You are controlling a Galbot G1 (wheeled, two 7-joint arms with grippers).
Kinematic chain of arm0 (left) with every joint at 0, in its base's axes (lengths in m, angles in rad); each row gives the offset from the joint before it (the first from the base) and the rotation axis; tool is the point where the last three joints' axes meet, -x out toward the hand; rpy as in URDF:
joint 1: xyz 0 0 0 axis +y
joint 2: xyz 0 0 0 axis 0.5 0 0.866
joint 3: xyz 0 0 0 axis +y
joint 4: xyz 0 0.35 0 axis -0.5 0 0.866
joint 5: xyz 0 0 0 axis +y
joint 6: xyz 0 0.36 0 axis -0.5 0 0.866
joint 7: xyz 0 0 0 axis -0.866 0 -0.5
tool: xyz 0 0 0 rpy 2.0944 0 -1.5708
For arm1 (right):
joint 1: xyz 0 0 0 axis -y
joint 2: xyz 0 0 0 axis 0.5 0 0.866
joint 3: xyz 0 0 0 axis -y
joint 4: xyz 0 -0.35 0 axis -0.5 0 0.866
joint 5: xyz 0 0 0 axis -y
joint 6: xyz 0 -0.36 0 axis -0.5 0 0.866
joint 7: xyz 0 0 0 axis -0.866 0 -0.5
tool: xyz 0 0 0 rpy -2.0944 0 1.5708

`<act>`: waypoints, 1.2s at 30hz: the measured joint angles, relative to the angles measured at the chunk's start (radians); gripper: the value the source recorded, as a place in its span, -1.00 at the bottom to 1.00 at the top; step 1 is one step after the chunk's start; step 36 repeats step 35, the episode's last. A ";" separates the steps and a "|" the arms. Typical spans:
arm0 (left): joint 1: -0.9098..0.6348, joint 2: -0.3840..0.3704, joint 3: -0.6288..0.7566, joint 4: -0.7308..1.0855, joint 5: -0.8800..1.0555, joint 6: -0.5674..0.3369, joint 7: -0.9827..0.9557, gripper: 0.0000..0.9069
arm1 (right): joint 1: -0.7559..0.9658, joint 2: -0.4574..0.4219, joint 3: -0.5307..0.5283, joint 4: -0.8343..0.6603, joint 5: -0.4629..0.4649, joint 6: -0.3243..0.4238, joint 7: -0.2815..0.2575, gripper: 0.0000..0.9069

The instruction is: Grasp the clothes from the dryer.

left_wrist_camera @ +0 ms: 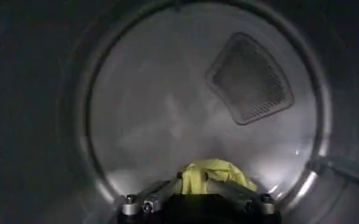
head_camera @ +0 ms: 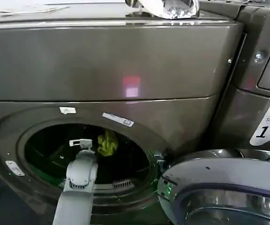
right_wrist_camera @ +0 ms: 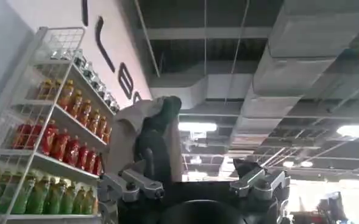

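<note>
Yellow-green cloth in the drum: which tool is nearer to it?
Left. The left tool is inside the dryer drum, closed on the yellow-green cloth. The right tool points up toward the ceiling, away from the drum.

Head view: lighting is even and moderate on the dryer; its upper panel carries a soft pink-red reflection at frame centre and a bright streak along the top edge. The drum opening at lower left is dark, with faint green light at its lower rim. The open door at lower right shows bright specular glare on its chrome ring. The silvery bag at top centre is overexposed.

Left wrist view: dim overall, heavy vignetting toward the frame edges; the drum's rear wall at centre is hazily lit, soft in focus. The yellow-green cloth at bottom centre is the brightest area.

Right wrist view: backlit; ceiling lamps at centre and right bloom, the lower right corner is washed out, and foreground parts are in shadow.
</note>
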 measured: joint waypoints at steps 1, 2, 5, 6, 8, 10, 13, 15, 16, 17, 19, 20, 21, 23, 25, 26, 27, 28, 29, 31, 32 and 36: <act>0.004 0.000 0.001 -0.003 -0.009 0.000 -0.010 -1.00 | 0.000 0.001 0.001 0.000 0.001 0.003 0.000 1.00; 0.006 -0.001 0.002 -0.006 -0.017 0.000 -0.019 -1.00 | 0.000 0.001 0.002 0.000 0.001 0.007 0.000 1.00; 0.008 -0.002 0.004 -0.013 -0.035 0.000 -0.042 -1.00 | -0.001 0.001 0.002 -0.001 0.003 0.015 0.000 1.00; 0.009 -0.002 0.005 -0.014 -0.039 -0.001 -0.048 -1.00 | -0.001 0.001 0.002 -0.002 0.004 0.017 0.000 1.00; 0.011 -0.002 0.009 -0.018 -0.049 -0.002 -0.058 -1.00 | -0.001 0.001 0.002 -0.002 0.005 0.021 0.000 1.00; 0.013 -0.001 0.009 -0.021 -0.056 -0.002 -0.067 -1.00 | -0.001 0.001 0.001 -0.001 0.006 0.023 0.000 1.00; 0.014 -0.002 0.010 -0.026 -0.063 -0.002 -0.076 -1.00 | -0.001 0.002 -0.001 0.000 0.006 0.027 0.000 1.00; 0.014 -0.001 0.011 -0.029 -0.067 -0.001 -0.080 -1.00 | -0.001 0.002 -0.001 0.000 0.007 0.029 0.000 1.00; 0.014 -0.001 0.011 -0.030 -0.069 -0.001 -0.082 -1.00 | -0.001 0.002 -0.001 0.000 0.008 0.030 0.000 1.00; 0.014 -0.001 0.012 -0.030 -0.071 0.000 -0.084 -1.00 | -0.001 0.002 -0.001 0.001 0.008 0.030 0.001 1.00; 0.013 -0.003 0.013 -0.030 -0.073 0.000 -0.087 -1.00 | -0.001 0.001 0.002 0.006 0.012 0.028 0.004 1.00; 0.014 -0.003 0.015 -0.030 -0.074 0.000 -0.088 -1.00 | -0.001 -0.001 0.004 0.007 0.012 0.026 0.005 1.00; 0.014 -0.003 0.015 -0.031 -0.075 -0.001 -0.090 -1.00 | 0.000 -0.002 0.005 0.008 0.011 0.024 0.007 1.00; 0.015 -0.003 0.017 -0.033 -0.076 0.000 -0.091 -1.00 | 0.001 -0.003 0.008 0.011 0.011 0.019 0.008 1.00; 0.016 -0.002 0.018 -0.033 -0.077 -0.001 -0.092 -1.00 | 0.003 -0.003 0.010 0.015 0.011 0.014 0.008 1.00; 0.015 -0.001 0.018 -0.033 -0.077 -0.001 -0.092 -1.00 | 0.005 -0.003 0.010 0.017 0.011 0.012 0.009 1.00; 0.014 0.000 0.018 -0.033 -0.077 -0.001 -0.092 -1.00 | 0.006 -0.002 0.010 0.019 0.011 0.009 0.009 1.00; 0.012 0.000 0.018 -0.033 -0.077 -0.001 -0.092 -1.00 | 0.007 -0.003 0.011 0.020 0.010 0.006 0.009 1.00; 0.011 0.000 0.018 -0.032 -0.078 -0.001 -0.092 -1.00 | 0.007 -0.003 0.012 0.021 0.010 0.003 0.009 1.00; 0.009 0.001 0.018 -0.032 -0.079 -0.001 -0.092 -1.00 | 0.007 -0.003 0.015 0.024 0.010 -0.004 0.009 1.00; 0.009 0.001 0.019 -0.031 -0.080 -0.001 -0.092 -1.00 | 0.007 -0.003 0.016 0.026 0.009 -0.008 0.009 1.00; 0.013 -0.002 0.019 -0.031 -0.081 -0.002 -0.093 -1.00 | 0.007 -0.003 0.020 0.028 0.005 -0.016 0.012 1.00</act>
